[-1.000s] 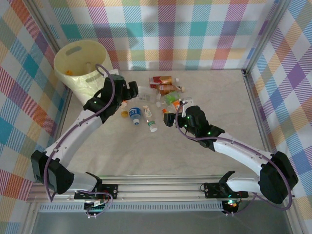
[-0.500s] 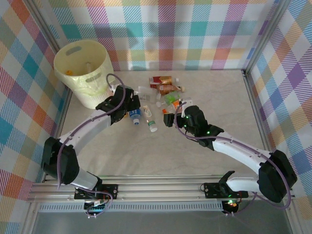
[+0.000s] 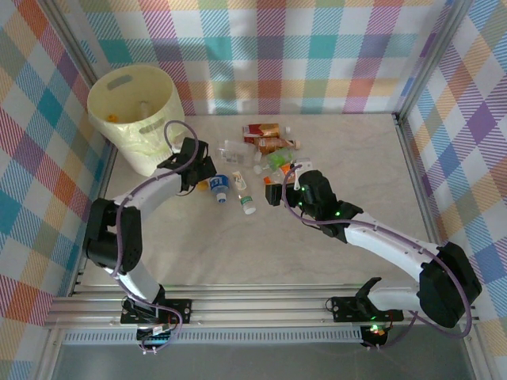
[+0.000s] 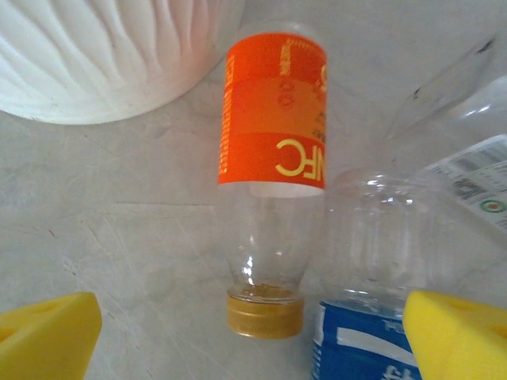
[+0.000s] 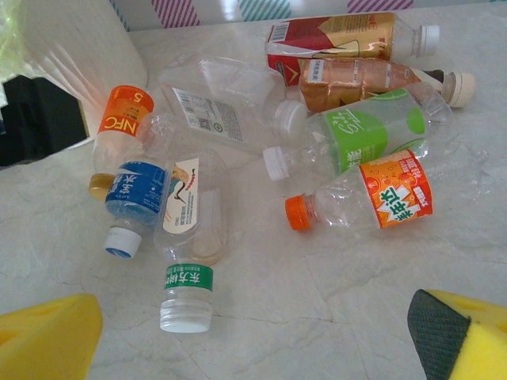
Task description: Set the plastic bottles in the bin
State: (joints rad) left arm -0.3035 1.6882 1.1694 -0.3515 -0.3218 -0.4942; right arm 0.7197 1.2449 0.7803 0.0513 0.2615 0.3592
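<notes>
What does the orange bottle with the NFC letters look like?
The orange NFC bottle is clear plastic with an orange label, yellow letters and a gold cap. It looks empty. It lies on its side on the pale table, close to the bin, with a blue-label bottle lying right beside it.

btls [image 5: 372, 131] on table [image 3: 317, 237]: 8 seen | bin [image 3: 144, 144]: 1 | btls in bin: can't tell

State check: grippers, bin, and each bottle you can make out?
Left gripper: open, empty.
Right gripper: open, empty.
Bin: upright, a few items inside.
NFC bottle: lying on the table, capped, beside the bin.
Blue-label bottle: lying, capped, beside the NFC bottle.
Green-label bottle: lying, capped.
Orange-cap bottle: lying, capped.
</notes>
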